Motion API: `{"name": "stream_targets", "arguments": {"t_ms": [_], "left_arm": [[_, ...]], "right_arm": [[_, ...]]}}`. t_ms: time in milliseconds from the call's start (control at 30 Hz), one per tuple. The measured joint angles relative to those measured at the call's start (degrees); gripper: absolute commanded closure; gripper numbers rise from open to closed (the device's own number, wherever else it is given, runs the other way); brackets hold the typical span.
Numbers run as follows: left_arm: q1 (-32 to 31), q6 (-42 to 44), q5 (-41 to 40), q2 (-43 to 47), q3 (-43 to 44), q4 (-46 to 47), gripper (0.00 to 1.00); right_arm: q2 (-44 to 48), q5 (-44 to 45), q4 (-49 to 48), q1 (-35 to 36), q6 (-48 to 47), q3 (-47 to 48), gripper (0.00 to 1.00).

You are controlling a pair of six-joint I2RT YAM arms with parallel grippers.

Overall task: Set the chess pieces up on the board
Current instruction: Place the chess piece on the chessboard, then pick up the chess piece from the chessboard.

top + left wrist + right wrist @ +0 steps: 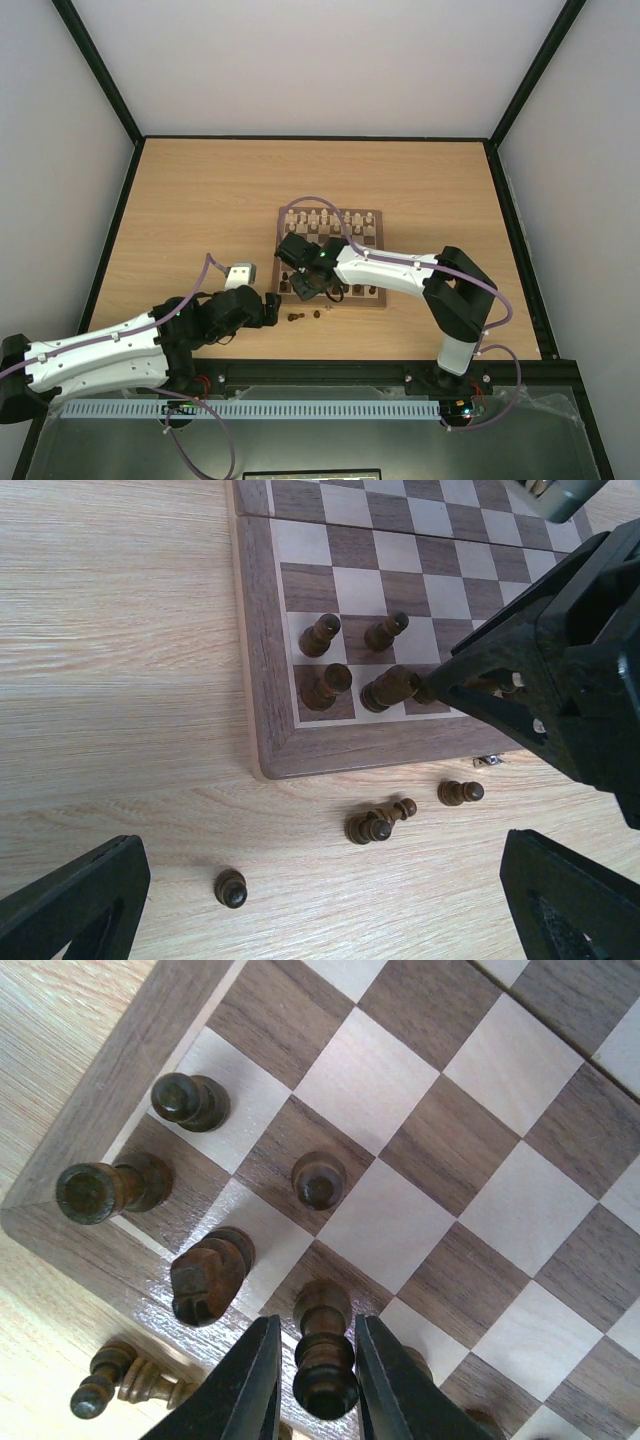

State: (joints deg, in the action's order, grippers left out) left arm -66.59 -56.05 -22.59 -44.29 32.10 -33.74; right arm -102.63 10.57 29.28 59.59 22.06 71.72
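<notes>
The board point(382, 228) lies mid-table, with pale pieces along its far rows. Dark chess pieces stand in its near left corner: a rook point(100, 1190), a knight point(210, 1275) and two pawns point(190, 1102). My right gripper point(315, 1320) straddles a tall dark piece point(325, 1360) standing on a dark near-row square; a thin gap shows on the left side. It hovers over that corner point(303, 285). Several loose dark pieces point(370, 827) lie on the table in front of the board. My left gripper point(320, 900) is open and empty above them.
One loose pawn point(230, 888) stands apart to the left, another point(460, 793) lies right of the pair. The board's metal latch point(488, 762) sticks out at its near edge. Black frame rails bound the table point(200, 200).
</notes>
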Motion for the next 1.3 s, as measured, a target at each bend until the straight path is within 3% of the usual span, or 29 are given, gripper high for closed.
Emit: {"name": "stream_targets", "arguments": {"t_ms": [467,900,1300], "left_arm": [[0.0,0.1,-0.3,-0.2,1.1,0.1,0.01],[0.0,0.2,-0.9,-0.3,1.7,0.1,0.01],[0.0,0.5,-0.9,-0.3,1.7,0.1,0.01]], "right_arm": [[3.7,0.6,1.9,0.0,0.0,1.1,0.76],[13.6,5.6,5.8,0.0,0.5,2.6,0.72],[15.5,6.2,6.8,-3.5,2.5,-5.9,0.73]]}}
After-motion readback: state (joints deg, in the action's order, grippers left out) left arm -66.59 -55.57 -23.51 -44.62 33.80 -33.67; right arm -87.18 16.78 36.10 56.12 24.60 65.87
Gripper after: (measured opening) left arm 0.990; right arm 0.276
